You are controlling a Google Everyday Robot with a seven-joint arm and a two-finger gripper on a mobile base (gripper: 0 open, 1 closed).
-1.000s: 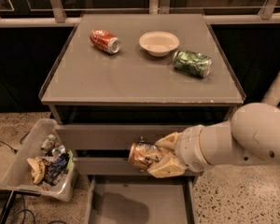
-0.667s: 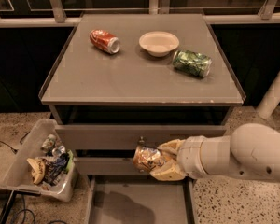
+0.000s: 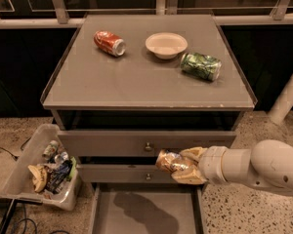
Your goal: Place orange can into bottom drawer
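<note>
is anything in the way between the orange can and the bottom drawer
Nothing visible does. The gripper holds the orange can above the open bottom drawer, whose tray shows only a shadow.

Nothing legible found: no text, brand, number or sign can be read.

- Red can (image 3: 109, 43), lying on the cabinet (image 3: 146, 89) top at rear left: white lettering present, illegible.
- Green can (image 3: 200, 66), on the cabinet top at right: printed pattern only, no readable words.
- Orange can (image 3: 167, 161), in front of the cabinet, above the open bottom drawer (image 3: 141, 213): pale markings, illegible. The gripper (image 3: 180, 165) clasps it there, one finger above, one below.
- Litter in the bin (image 3: 19, 179) left of the cabinet: prints unreadable.
</note>
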